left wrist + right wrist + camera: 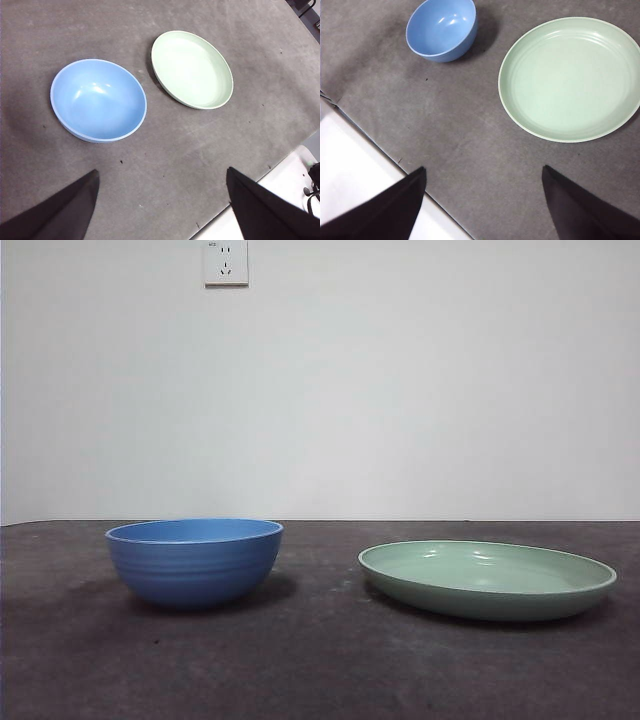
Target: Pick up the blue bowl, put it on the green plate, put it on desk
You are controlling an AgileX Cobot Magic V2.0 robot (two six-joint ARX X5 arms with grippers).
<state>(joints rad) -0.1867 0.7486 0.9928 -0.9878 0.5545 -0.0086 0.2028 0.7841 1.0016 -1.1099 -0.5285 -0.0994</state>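
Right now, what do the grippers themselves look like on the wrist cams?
Only jaws show. The left gripper has two plain matte black jaws, wedge-shaped, tapering to blunt tips. The right gripper looks the same: two black tapered jaws. No markings, pads or cables are visible on either. Neither arm appears in the front view.

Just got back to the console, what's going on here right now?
Nothing is being handled yet. The blue bowl sits empty on the desk, beside the green plate and not touching it; the plate is empty too. The left hand and right hand both hang open above the desk, holding nothing. Neither arm shows in the front view, so the pickup hasn't started.
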